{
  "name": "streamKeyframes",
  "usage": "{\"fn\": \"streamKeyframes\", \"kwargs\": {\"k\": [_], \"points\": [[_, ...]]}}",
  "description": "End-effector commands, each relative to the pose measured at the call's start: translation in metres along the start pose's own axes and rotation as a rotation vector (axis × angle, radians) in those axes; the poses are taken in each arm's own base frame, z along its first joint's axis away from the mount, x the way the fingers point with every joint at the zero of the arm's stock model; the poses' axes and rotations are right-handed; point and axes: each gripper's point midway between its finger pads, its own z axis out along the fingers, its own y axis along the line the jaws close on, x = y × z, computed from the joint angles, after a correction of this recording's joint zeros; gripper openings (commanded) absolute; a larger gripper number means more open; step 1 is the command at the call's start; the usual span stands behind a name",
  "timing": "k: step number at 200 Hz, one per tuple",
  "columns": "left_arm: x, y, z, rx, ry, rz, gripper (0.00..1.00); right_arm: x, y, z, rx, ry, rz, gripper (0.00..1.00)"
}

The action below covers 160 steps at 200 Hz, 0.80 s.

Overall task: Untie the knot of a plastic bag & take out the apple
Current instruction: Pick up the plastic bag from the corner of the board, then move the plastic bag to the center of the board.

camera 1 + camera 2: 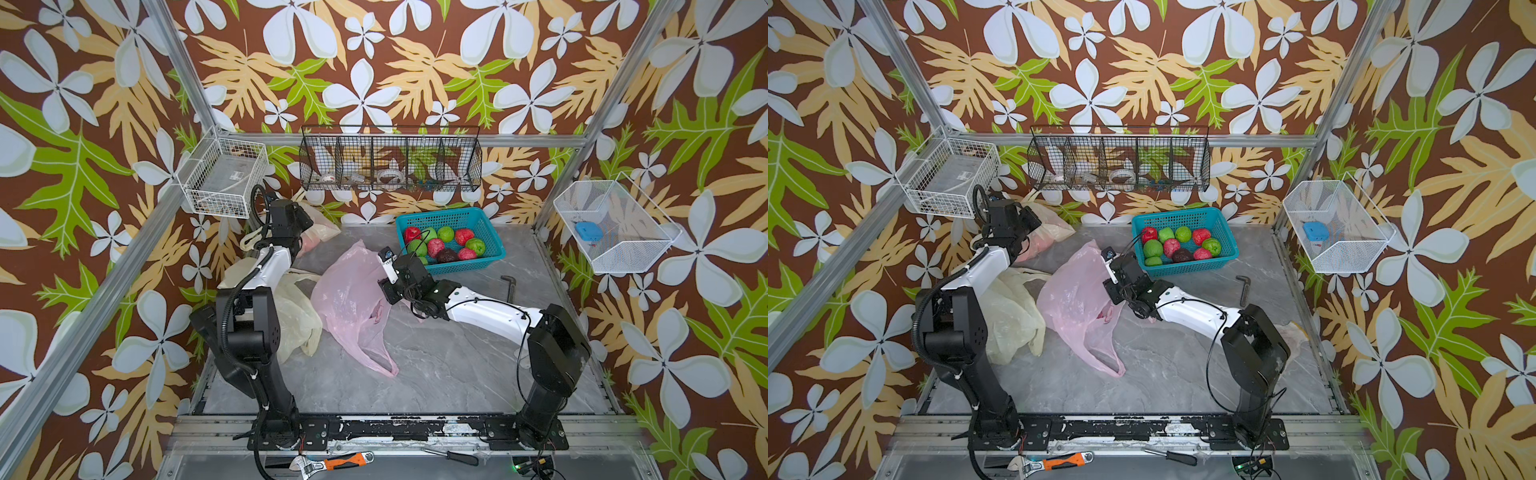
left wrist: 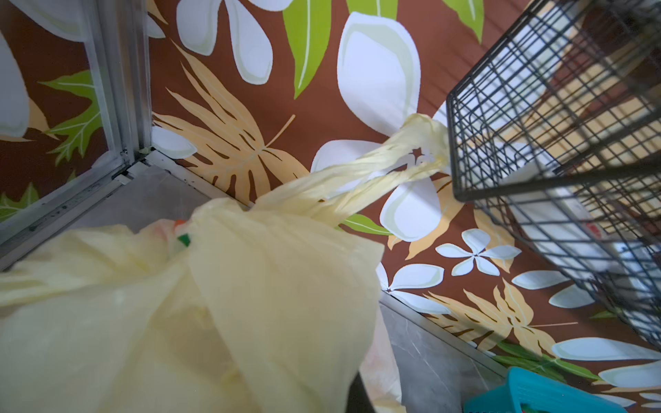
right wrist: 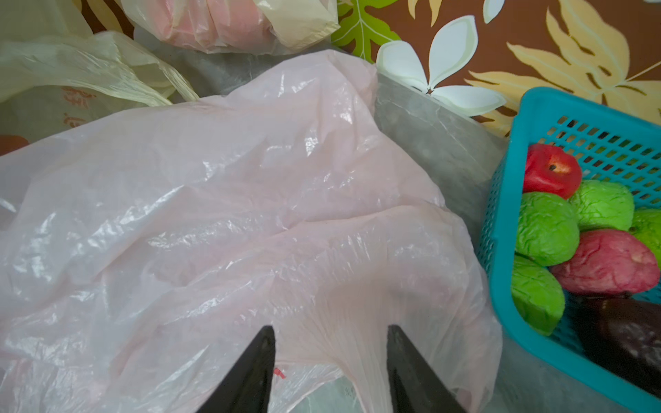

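A pale yellow plastic bag (image 1: 324, 224) lies in the back left corner, and a pinkish round shape shows through it (image 3: 214, 21). My left gripper (image 1: 305, 222) is over this bag, shut on its film. That film (image 2: 250, 304) covers the lower left of the left wrist view and hides the jaws, and its twisted handles (image 2: 393, 164) stretch away. I cannot make out a knot. A pink plastic bag (image 1: 349, 299) lies mid-table. My right gripper (image 3: 331, 332) is open at its right edge, with a pleated fold of pink film between the fingers. Several red and green apples (image 1: 438, 245) sit in a blue basket (image 1: 436, 212).
A limp cream bag (image 1: 295, 320) lies beside the left arm. A black wire basket (image 1: 390, 158) hangs on the back wall, and white wire baskets hang left (image 1: 224, 178) and right (image 1: 611, 224). A hex key (image 1: 510, 286) lies on the table. A wrench (image 1: 332, 461) and a screwdriver (image 1: 453, 456) lie on the front rail.
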Motion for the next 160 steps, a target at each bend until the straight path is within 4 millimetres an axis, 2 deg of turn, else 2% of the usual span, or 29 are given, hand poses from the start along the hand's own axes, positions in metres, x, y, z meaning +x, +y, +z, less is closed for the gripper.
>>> {"fn": "streamKeyframes", "kwargs": {"k": [1,53,82,103,130,160], "points": [[-0.018,-0.015,-0.015,0.056,-0.050,0.039,0.00,0.011,0.006,-0.003,-0.040,0.034,0.024,0.54],[-0.024,-0.040,-0.045,0.169,-0.012,0.056,0.00,0.034,0.016,-0.011,-0.105,0.072,0.071,0.54],[-0.014,-0.055,-0.068,0.271,0.029,0.072,0.00,0.043,0.023,-0.012,-0.146,0.075,0.106,0.55],[-0.010,-0.064,-0.090,0.333,0.046,0.098,0.00,0.043,0.050,-0.008,-0.257,0.073,0.087,0.55],[-0.013,-0.076,-0.120,0.403,0.042,0.116,0.00,0.050,0.085,0.009,-0.330,0.119,0.062,0.55],[-0.022,-0.084,-0.149,0.439,0.028,0.121,0.00,0.050,0.099,0.035,-0.364,0.132,0.141,0.54]]}}
